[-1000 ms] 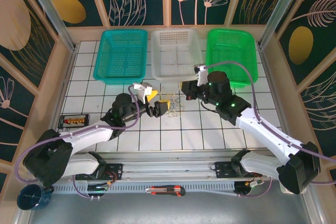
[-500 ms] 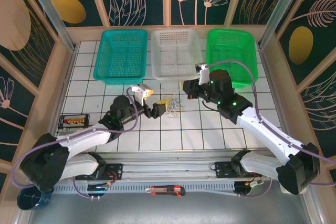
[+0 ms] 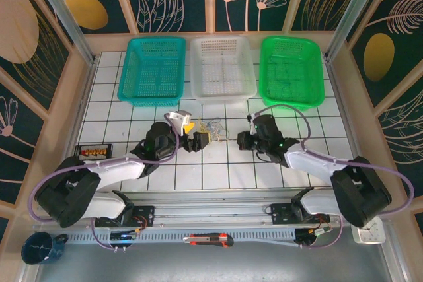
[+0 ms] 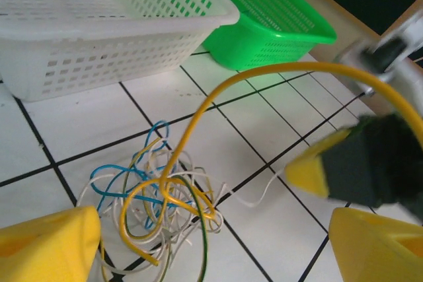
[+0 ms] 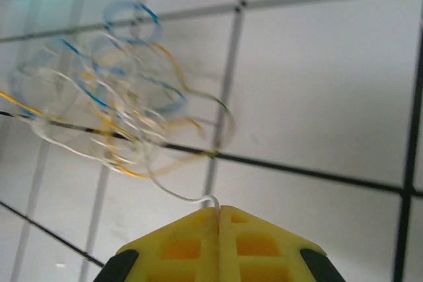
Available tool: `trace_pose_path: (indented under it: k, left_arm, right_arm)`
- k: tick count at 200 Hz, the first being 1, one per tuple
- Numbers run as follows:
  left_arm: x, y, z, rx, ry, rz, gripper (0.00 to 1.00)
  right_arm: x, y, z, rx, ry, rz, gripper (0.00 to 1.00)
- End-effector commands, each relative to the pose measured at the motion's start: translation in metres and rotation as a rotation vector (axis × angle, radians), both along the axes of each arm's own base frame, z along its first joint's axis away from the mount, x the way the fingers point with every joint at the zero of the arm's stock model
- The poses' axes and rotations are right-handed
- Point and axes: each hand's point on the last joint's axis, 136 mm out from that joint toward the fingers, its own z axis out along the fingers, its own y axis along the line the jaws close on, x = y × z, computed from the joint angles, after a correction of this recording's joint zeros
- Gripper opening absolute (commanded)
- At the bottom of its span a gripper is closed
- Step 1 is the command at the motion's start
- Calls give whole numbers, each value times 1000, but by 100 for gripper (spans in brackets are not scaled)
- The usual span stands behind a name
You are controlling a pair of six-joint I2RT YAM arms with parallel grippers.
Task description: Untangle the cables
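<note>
Cables [image 3: 213,127], thin blue, whitish, yellow and olive cords, lie in one loose tangle on the white tiled table [image 3: 198,176], just in front of the white basket [image 3: 221,96]. One whitish strand runs out of the pile to the right claw [image 5: 218,214], whose yellow tips are pressed together on its end. The left claw [image 4: 213,247] hovers well above the table at the left side of the tangle, spread wide with nothing in it. A teal basket [image 3: 151,101] and a green basket [image 3: 294,104] flank the white one.
</note>
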Motion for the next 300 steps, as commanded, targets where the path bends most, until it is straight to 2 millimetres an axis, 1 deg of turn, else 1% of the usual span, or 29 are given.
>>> trace_pose_path:
  k: [1, 11, 25, 52, 60, 76, 100, 115, 148, 172, 202, 243, 254, 278, 300]
  left_arm:
    - [1, -10, 5, -14, 9, -34, 85]
    - [0, -11, 2, -13, 18, -41, 82]
    - [0, -13, 1, -21, 26, -47, 78]
    - [-3, -19, 6, -54, 29, -81, 64]
    - [-4, -21, 8, -66, 28, -95, 57]
    - [-8, -26, 15, -90, 21, -133, 46]
    - [-14, -32, 25, -122, 7, -183, 28]
    - [-20, -34, 33, -145, -9, -218, 18]
    - [-31, -40, 55, -198, -54, -291, 0]
    - [-34, -43, 66, -216, -69, -324, 0]
    - [-38, -46, 76, -235, -77, -359, 0]
    - [-42, -50, 82, -248, -75, -399, 0]
    - [-42, -50, 81, -248, -72, -401, 0]
    - [-40, -50, 82, -249, -79, -390, 0]
    - [-36, -48, 83, -256, -85, -359, 0]
  right_arm:
    - [18, 0, 15, 45, -74, -57, 14]
    - [19, 0, 21, 50, -82, -57, 25]
    - [21, 0, 32, 50, -103, -60, 39]
    - [25, -1, 59, 57, -147, -63, 55]
    - [26, -1, 67, 61, -159, -64, 58]
    - [27, -2, 84, 74, -189, -69, 62]
    - [27, 2, 111, 127, -230, -59, 63]
    - [25, 10, 129, 178, -258, -21, 63]
    - [18, 31, 158, 262, -312, 106, 64]
    - [16, 41, 169, 296, -342, 171, 66]
    - [10, 55, 174, 347, -357, 256, 67]
    - [8, 68, 170, 381, -355, 328, 68]
    - [11, 69, 166, 375, -347, 325, 68]
    - [11, 69, 165, 380, -345, 319, 68]
    - [17, 61, 157, 353, -330, 264, 69]
